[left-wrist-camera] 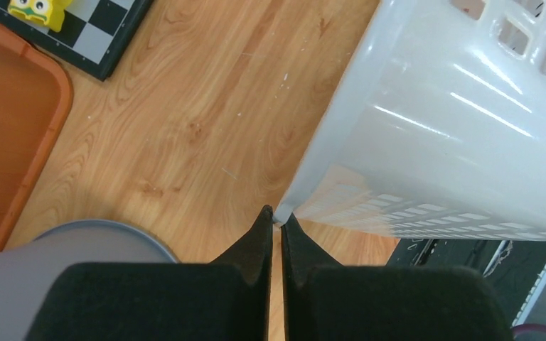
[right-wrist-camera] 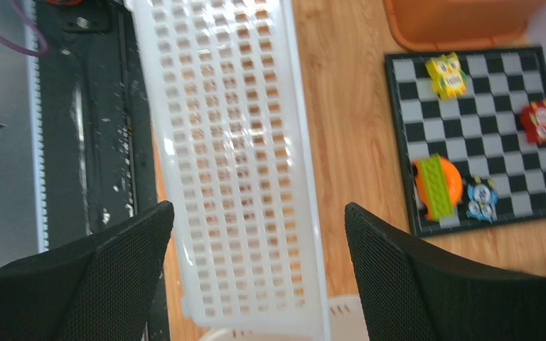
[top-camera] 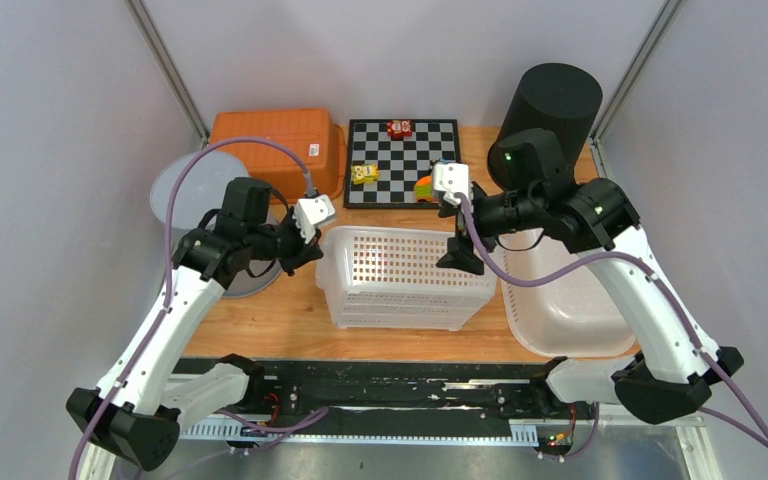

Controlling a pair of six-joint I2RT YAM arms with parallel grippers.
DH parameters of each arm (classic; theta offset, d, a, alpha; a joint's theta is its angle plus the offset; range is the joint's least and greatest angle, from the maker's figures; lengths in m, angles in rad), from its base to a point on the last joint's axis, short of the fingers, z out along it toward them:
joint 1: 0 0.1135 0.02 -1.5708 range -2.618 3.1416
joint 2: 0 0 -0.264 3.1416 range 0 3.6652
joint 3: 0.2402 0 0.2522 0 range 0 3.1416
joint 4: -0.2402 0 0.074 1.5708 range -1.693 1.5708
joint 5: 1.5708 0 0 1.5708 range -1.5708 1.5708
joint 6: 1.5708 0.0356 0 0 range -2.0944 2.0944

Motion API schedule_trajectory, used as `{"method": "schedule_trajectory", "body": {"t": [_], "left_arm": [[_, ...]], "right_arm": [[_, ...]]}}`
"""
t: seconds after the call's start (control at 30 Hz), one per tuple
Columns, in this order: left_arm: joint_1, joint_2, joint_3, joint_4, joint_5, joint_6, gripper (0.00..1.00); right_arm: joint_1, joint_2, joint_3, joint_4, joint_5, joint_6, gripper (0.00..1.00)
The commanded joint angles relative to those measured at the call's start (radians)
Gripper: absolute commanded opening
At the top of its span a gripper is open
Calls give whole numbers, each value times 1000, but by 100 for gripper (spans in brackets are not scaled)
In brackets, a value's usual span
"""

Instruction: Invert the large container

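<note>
Large container point(top-camera: 405, 275): on the surface point(top-camera: 260, 325), just nearside of the chessboard point(top-camera: 405, 165) (white, perforated walls).
Left pincer point(left-wrist-camera: 278, 217): closed tight, tips touching the container's corner rim.
Right pincer point(right-wrist-camera: 257, 207): spread wide above the container's opposite end.

The overhead view looks down from the near edge; both close wrist views share the white basket point(top-camera: 405, 275).

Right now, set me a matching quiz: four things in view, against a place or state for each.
1. white basket
2. orange bin
3. left gripper
4. right gripper

a. jaws wide open
b. far left corner of the table
c. jaws shut
d. middle of the table

Pairs: 1-d, 2-b, 3-c, 4-a
</note>
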Motion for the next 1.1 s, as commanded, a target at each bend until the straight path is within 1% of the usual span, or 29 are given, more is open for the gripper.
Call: {"method": "schedule_trajectory", "body": {"t": [0.0, 0.1, 0.27, 0.5, 0.6, 0.73, 0.9, 1.07], "left_arm": [[28, 29, -14, 15, 30, -30, 0], [50, 52, -13, 20, 30, -42, 0], [80, 82, -3, 21, 32, -53, 0], [94, 107, -4, 16, 22, -51, 0], [99, 120, -5, 19, 7, -57, 0], [110, 144, -10, 28, -11, -70, 0], [127, 159, -16, 35, -12, -77, 0], [141, 171, -22, 41, -9, -81, 0]], "right_arm": [[-107, -53, -65, 8, 56, -37, 92], [-192, -80, -113, 26, 36, -44, 92], [-298, -113, -192, 63, 1, -68, 91], [-455, -119, -229, 51, -80, -148, 88], [-480, -115, -250, 25, -82, -208, 87], [-513, -100, -286, 10, -92, -247, 84], [-562, -81, -323, 3, -151, -279, 80], [-578, -60, -381, 8, -239, -321, 75]]}}
